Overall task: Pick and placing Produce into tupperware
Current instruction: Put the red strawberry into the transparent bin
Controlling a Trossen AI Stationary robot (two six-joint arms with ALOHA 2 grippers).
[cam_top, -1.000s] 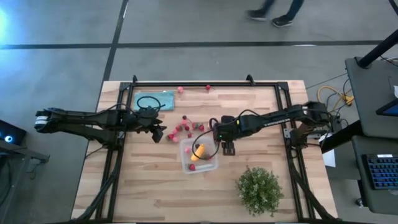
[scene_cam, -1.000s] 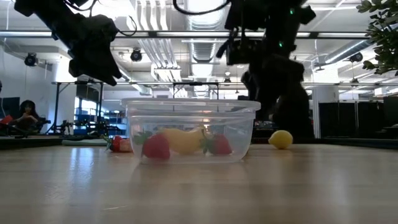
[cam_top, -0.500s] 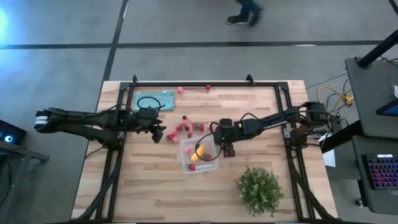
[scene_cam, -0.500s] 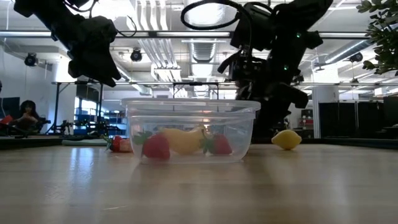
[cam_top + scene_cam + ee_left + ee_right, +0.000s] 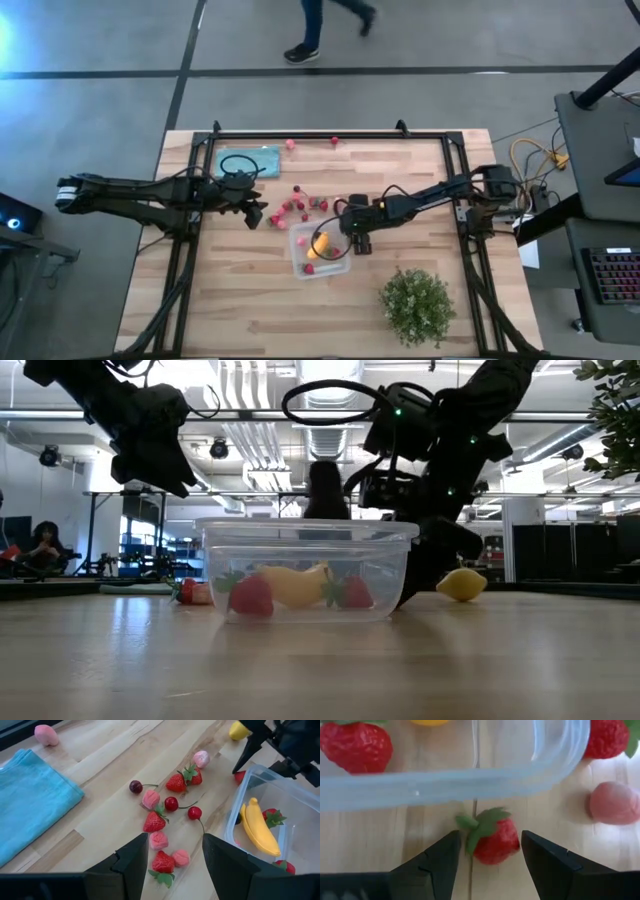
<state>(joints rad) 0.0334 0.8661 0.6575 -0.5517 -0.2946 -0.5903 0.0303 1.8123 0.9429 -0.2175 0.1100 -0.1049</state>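
Low over the table, the right gripper reaches in from the right edge and tips down just beside the tupperware — fingers apart, a strawberry lying between them on the wood, ungripped. The left gripper hangs tilted downward above the loose produce — fingers parted, empty. A banana and strawberries lie inside the box.

Strawberries, cherries and pink pieces lie scattered on the wooden surface between a teal cloth and a clear tupperware holding a banana and strawberries
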